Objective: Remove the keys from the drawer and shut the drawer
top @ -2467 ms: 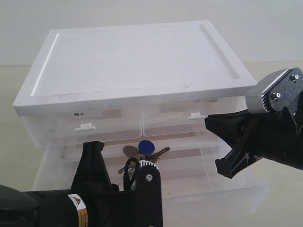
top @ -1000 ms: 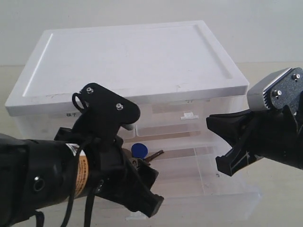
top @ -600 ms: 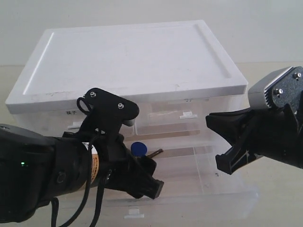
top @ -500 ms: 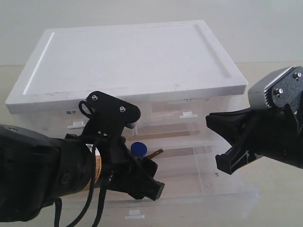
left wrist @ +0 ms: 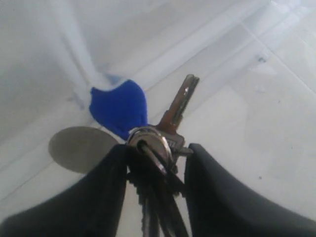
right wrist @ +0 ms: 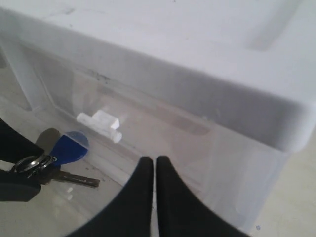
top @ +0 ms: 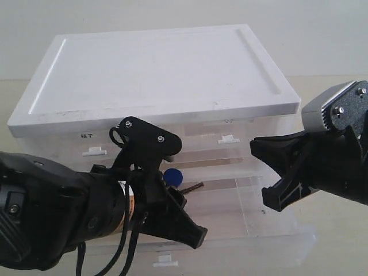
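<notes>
The keys [top: 183,183] are a bunch on a ring with a round blue fob [left wrist: 120,107] and one blade sticking out. They sit inside the open clear bottom drawer [top: 259,221]. My left gripper [top: 175,196] reaches into the drawer and is closing on the key ring [left wrist: 150,140], which sits between the two black fingers [left wrist: 106,170]. The blue fob [right wrist: 69,148] and ring also show in the right wrist view. My right gripper [top: 261,154] hovers at the drawer's right side, apart from it. Its fingers [right wrist: 143,177] are pressed together and hold nothing.
The drawer belongs to a clear plastic cabinet with a white lid [top: 161,69]. Two shut upper drawers with small white handles [top: 94,152] [top: 228,140] lie above it. A grey round tag [left wrist: 74,148] lies by the fob. The drawer's own handle [top: 164,263] is at the front edge.
My left arm has swung down into the drawer and its fingers have come round the key ring. The blue fob has shifted slightly up and right. The right arm has stayed still.
</notes>
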Motion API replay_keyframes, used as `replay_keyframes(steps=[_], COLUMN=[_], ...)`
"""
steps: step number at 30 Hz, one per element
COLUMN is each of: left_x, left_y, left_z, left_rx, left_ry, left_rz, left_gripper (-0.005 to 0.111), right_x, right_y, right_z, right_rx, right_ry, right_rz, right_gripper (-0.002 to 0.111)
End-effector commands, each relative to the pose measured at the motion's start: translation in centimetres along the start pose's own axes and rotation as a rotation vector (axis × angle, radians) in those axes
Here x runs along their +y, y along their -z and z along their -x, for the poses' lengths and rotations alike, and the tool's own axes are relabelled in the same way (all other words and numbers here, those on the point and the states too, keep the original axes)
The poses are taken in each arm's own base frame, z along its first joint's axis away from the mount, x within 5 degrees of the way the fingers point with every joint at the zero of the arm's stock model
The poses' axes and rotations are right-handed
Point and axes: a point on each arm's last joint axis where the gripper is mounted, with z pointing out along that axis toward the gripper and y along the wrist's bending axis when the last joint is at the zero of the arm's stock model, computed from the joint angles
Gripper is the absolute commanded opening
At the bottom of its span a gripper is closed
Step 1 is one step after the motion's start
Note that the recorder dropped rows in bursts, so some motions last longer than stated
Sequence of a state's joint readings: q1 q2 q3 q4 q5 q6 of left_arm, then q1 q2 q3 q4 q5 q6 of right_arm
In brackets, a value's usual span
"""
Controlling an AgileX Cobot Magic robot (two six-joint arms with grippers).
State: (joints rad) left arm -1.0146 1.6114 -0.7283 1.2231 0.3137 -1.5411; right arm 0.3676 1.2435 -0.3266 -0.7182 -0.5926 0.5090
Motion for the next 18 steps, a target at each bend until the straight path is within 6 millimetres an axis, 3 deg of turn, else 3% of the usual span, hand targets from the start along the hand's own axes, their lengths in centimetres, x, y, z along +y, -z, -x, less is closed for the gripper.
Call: replay_keyframes(steps=[1, 7, 18], left_x=[-0.3, -0.5, -1.1], left_y=[-0.5, 0.0, 4.7], left_z=[-0.4, -0.1, 1.6], left_rx=[0.018, -0.003, -0.142], left_ry=[-0.062, -0.099, -0.138], left_rz=[-0.039, -0.072, -0.111], left_gripper=[0.005, 0.004, 0.004], right_x=[-0.2, -0.2, -0.2], right_y=[0.0, 0.0, 0.0], right_z=[0.2, 0.2, 0.2], right_rx=[-0.011, -0.011, -0.013], right_ry=[-0.009, -0.009, -0.009], right_rz=[-0.006, -0.006, -0.005], right_gripper=[0.0, 0.0, 0.0])
